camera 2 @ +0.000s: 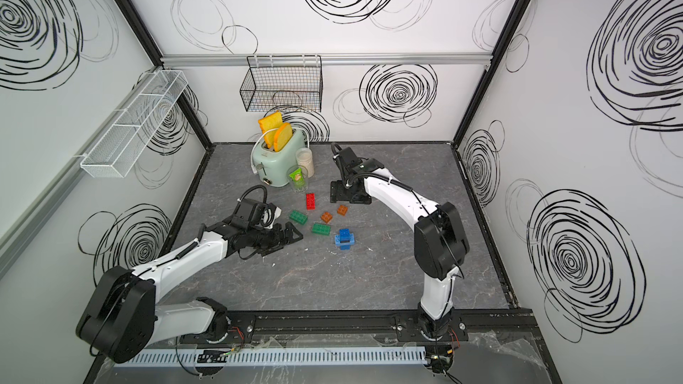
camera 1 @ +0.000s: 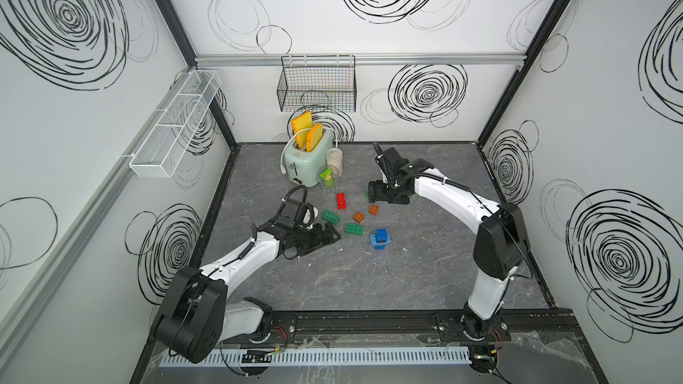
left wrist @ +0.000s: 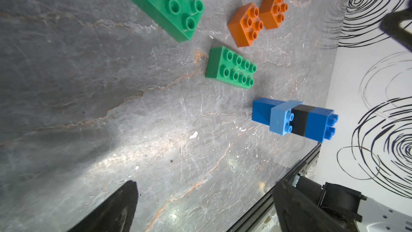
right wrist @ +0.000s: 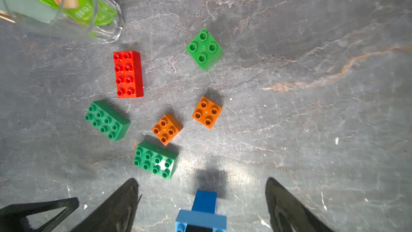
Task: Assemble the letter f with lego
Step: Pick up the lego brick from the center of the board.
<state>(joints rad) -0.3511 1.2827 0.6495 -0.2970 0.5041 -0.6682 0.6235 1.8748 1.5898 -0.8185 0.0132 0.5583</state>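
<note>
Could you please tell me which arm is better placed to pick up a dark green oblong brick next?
Left, I'd judge: the left gripper is open, low over the table, with a green oblong brick close in front of it. The right gripper, also open, seems higher, over the blue stack.

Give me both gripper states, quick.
Left gripper: open, empty.
Right gripper: open, fingers clear of the blue stack, holding nothing.

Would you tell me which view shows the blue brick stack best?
The left wrist view: the blue brick stack shows whole, every layer from the side. Both top views show the stack small, from above; the right wrist view cuts it off.
</note>
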